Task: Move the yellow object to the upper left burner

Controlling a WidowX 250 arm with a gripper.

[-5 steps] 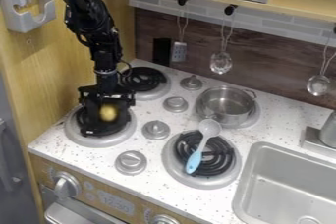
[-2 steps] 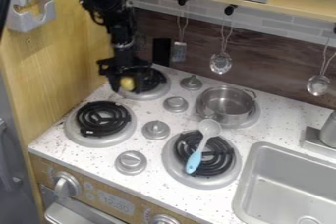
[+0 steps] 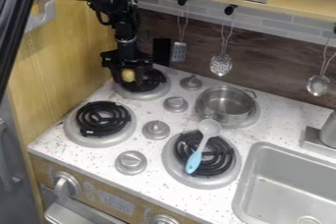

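Observation:
The black gripper [image 3: 131, 76] hangs over the left part of the upper left burner [image 3: 152, 93], at the back of the stove. Between its fingers is the yellow object [image 3: 128, 74], small and rounded, with the gripper shut on it. The black coil shows behind and to the right of the gripper. Whether the object touches the coil I cannot tell.
The lower left burner [image 3: 81, 137] lies in front. A metal pot [image 3: 226, 105] stands on the back right burner, and a blue-handled spoon [image 3: 199, 152] lies across the front right one. Knobs [image 3: 176, 104] stand between burners. Utensils [image 3: 221, 64] hang behind; the sink [image 3: 289, 183] is at right.
The gripper has carried the yellow object from above the lower left burner back to the upper left burner. Since the middle frame both have shifted slightly further back.

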